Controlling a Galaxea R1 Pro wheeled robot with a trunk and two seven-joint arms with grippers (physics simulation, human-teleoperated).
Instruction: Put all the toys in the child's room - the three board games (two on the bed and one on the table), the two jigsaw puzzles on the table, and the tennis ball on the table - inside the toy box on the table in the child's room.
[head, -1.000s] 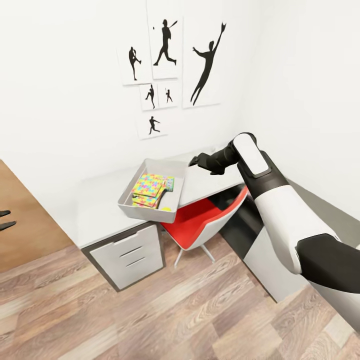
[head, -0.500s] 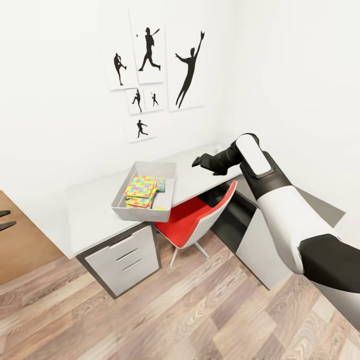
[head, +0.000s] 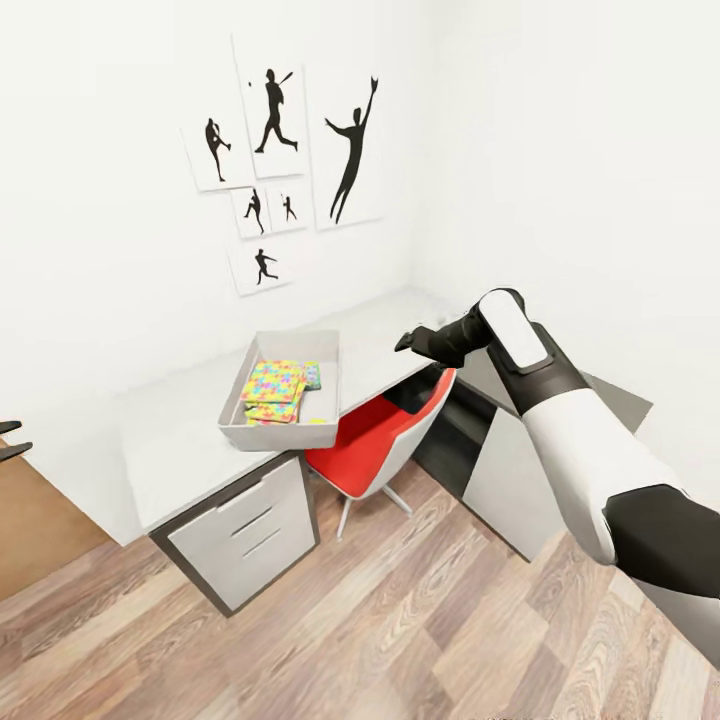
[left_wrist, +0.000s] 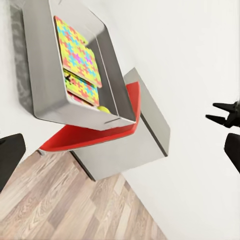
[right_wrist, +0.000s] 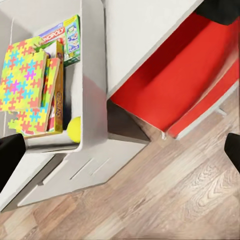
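Observation:
The light grey toy box (head: 276, 437) stands on the pale table (head: 170, 455). Inside it the jigsaw puzzles (head: 272, 382) lie stacked on a flat game box, with a Monopoly board game (right_wrist: 68, 36) beside them and the tennis ball (right_wrist: 74, 129) in a near corner. My right gripper (head: 408, 341) hovers open and empty over the table's front edge, to the right of the toy box and above the red chair. At the far left my left gripper (head: 12, 438) is open and empty, away from the table. The bed is out of view.
A red chair (head: 372, 447) is tucked under the table beside the white drawer cabinet (head: 245, 525). A lower dark grey desk (head: 520, 450) runs along the right wall. Black athlete pictures (head: 275, 130) hang above. Wood plank floor (head: 380, 620) spreads in front.
The whole view has shifted, so the camera moved. Against the table, my right gripper has drawn away from the toy box toward the chair. The toys in the box lie as before.

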